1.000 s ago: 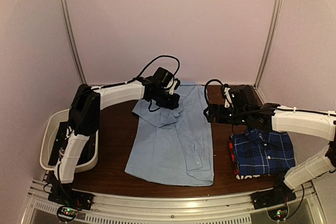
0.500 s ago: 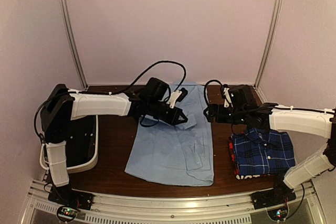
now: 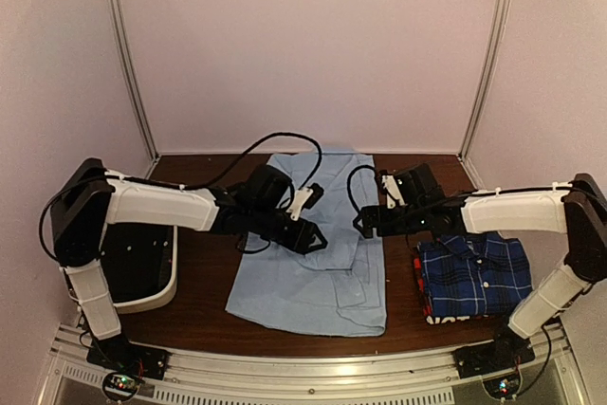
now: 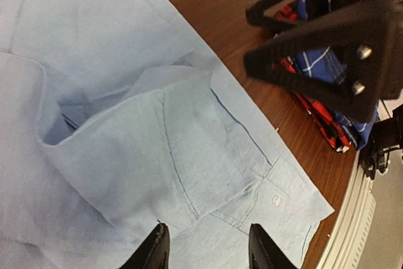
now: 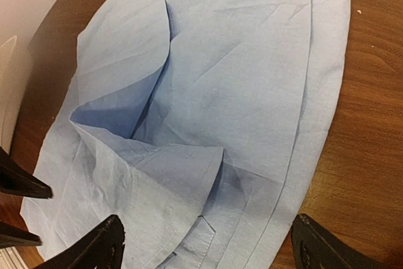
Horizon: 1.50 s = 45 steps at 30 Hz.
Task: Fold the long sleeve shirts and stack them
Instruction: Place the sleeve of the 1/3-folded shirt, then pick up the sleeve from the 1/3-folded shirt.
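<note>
Light blue shirt (image 3: 305,274) beneath both jaws

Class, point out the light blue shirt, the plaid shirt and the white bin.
light blue shirt (image 3: 303,277), top view, flat front panel.
plaid shirt (image 3: 479,277), top view, folded top face.
white bin (image 3: 152,299), top view, near rim.

Table (image 3: 204,284): blue shirt (image 3: 313,272), shirt stack (image 3: 474,277), bin (image 3: 159,297)
</note>
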Available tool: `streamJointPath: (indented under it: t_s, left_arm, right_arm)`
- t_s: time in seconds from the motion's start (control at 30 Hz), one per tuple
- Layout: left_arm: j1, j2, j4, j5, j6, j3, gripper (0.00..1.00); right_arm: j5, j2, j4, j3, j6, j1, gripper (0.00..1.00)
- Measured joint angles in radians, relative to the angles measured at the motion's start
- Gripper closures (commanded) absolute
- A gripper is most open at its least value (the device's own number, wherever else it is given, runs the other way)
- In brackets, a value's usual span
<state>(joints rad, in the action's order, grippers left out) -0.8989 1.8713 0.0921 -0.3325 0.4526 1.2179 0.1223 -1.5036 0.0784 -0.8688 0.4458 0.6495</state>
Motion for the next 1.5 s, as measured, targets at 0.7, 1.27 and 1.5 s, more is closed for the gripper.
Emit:
streamJointPath:
  t_s: [0.7, 1.27, 1.5]
  left_arm:
    - [0.164, -0.403, 0.232, 0.246, 0.317, -0.349, 0.51]
    - [0.144, -0.546, 0.350, 0.201, 0.428, -0.575, 0.49]
    - [0.079, -0.507, 0.341, 0.185, 0.467, -0.590, 0.56]
  right_arm:
    - [0.233, -0.306, 0.047, -0.272, -0.348, 0.000, 0.23]
    - [0.342, -0.339, 0.078, -0.240, -0.344, 0.014, 0.88]
    - [0.357, -0.250, 0.056, -0.208, -0.283, 0.018, 0.99]
